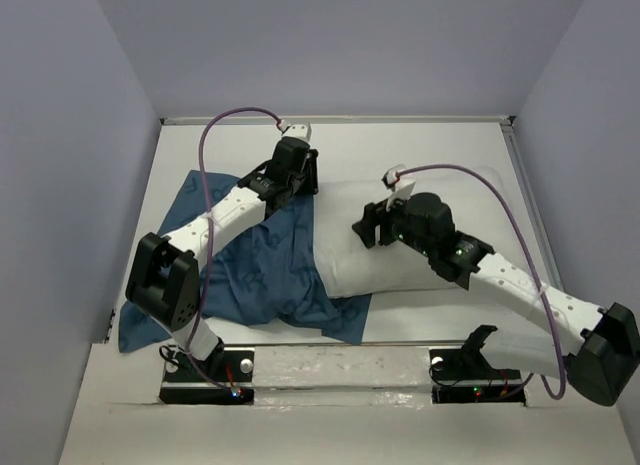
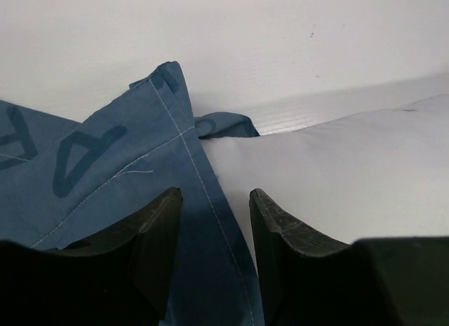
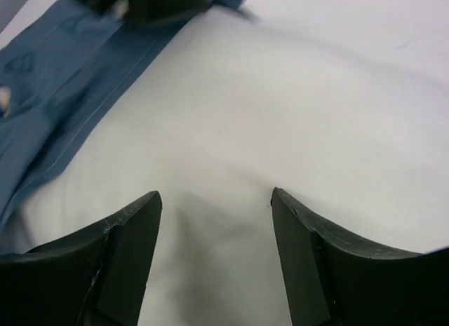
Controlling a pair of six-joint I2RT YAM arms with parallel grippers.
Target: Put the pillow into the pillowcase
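1. Looking down from the top view, you have a flat white table [image 1: 440,145] boxed in by plain pale lavender walls on three sides.
2. Count one large plump white pillow [image 1: 345,265] in the middle of the frame and one dark blue printed fabric pillowcase [image 1: 270,275] left of it. There are two arms, each with a purple cable.
3. Your left gripper [image 1: 300,180] sits at the far corner of the pillowcase. Its fingers are spread, with the stitched hem [image 2: 210,193] lying in the gap.
4. Your right gripper [image 1: 365,225] is moving fast over the pillow's top. Its fingers are spread apart, with only white fabric [image 3: 280,109] between them.
5. The pillowcase edge overlaps the pillow's left end. Its lower-left corner reaches the table's left edge.
6. Bare tabletop runs along the top of the frame and right of the pillow.
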